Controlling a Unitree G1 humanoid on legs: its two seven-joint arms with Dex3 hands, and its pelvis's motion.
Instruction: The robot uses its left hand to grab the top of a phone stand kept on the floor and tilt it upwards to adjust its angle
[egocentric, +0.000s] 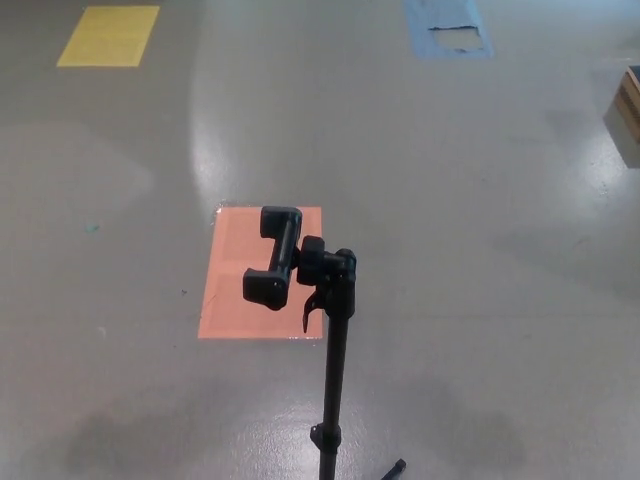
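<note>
A black phone stand rises from the bottom edge of the head view on a thin pole (334, 380). Its top is a black clamp-style phone holder (276, 257), joined to the pole by a ball joint with a small lever (330, 270). The holder leans to the left of the pole and holds no phone. One tripod foot (394, 468) shows at the bottom. Neither of my hands shows in this view.
The floor is grey and glossy. An orange rectangle (262, 272) is marked on it behind the holder, a yellow one (108, 36) at the far left, a blue one (448, 28) at the far right. A wooden box edge (628, 112) sits at the right.
</note>
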